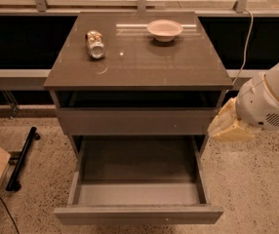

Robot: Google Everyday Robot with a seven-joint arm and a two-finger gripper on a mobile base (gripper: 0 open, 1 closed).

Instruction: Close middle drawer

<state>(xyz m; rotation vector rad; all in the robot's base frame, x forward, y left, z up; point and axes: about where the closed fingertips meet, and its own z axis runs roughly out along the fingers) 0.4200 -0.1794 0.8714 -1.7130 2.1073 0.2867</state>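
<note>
The drawer (138,172) was pulled far out, low down at the front of the cabinet. Its grey box was open to view and nothing lay inside it. Its front (138,214) was a long, flat, plain board with no handle, nearest the camera and close to the floor (256,189).

I think the drawer would feel light, since it was bare inside. It looked hard and stiff, so it would not bend when pushed. It likely slides on rails, so a straight push should send it back in. With no handle, there was nothing to grab. The best spot to touch looked like the middle of the flat front. A push near one end might turn the drawer a little and make it stick. The board looked smooth, so the push should go flat against it, not slide along it.

Just above the drawer sat another panel (137,121), with a dark gap over it. On top was the surface (139,67), with a can (95,44) lying on its side and a bowl (165,29) well apart from it.

The pincer (227,126) hung at the right side of the cabinet, near the panel's right end, higher than the front and not touching it. The pincer was closed. It held nothing I could see.
</note>
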